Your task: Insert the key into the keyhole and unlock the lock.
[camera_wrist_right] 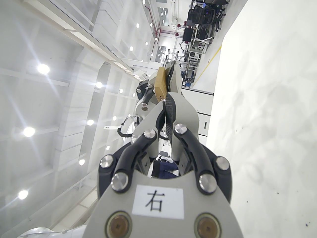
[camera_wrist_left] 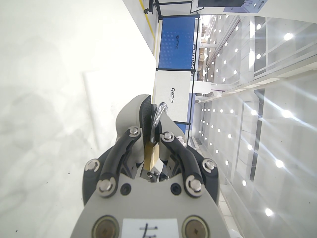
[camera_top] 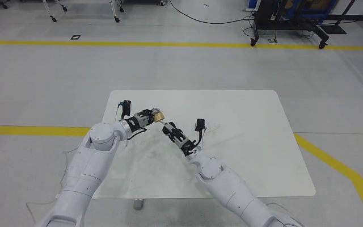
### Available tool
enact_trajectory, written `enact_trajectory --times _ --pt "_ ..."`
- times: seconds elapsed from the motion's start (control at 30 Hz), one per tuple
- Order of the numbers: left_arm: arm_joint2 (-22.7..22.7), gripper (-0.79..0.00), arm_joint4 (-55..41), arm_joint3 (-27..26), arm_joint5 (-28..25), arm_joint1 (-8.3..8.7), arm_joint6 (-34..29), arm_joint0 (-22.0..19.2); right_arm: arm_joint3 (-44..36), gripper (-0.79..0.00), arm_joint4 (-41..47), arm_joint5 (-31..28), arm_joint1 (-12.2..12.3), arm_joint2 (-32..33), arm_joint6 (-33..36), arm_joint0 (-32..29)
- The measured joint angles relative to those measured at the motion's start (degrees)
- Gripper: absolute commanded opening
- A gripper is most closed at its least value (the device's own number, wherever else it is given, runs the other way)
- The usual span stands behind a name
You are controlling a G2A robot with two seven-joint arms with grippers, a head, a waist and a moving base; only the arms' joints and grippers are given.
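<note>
The lock (camera_top: 159, 116) is held in the air over the bench (camera_top: 255, 142), toward 10 o'clock of the bench's middle in the top view. The left arm (camera_top: 102, 142) comes in from the lock's 8 o'clock. Its jaws are closed tight on the lock. In the left wrist view the brass body (camera_wrist_left: 151, 156) sits deep between the pads and the shackle (camera_wrist_left: 159, 115) rises between the fingertips.

The right arm (camera_top: 221, 181) comes in from the lock's 5 o'clock. Its jaws are pressed nearly together, and their tips are right at the lock's lower face. In the right wrist view only a sliver of the key (camera_wrist_right: 162, 99) shows, between the pads (camera_wrist_right: 169, 105) and the brass. The rest of the key is hidden by the jaws.

Both pick-ups look done, and the key has been brought up to the keyhole, touching the brass. It seems to be at the mouth of the keyhole or partly in, but how deep it sits cannot be told.

The shackle looks closed, though where its ends enter the body is covered. That leaves seating the key fully if it is not yet home, turning it, and getting the shackle to spring free.
</note>
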Motion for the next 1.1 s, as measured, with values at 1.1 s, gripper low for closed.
enact_trajectory --times 1.1 --pt "-0.1 -0.785 1.5 -0.3 -0.1 0.15 0.1 0.1 0.0 -0.785 -8.6 -4.8 -0.9 3.5 -0.2 -0.6"
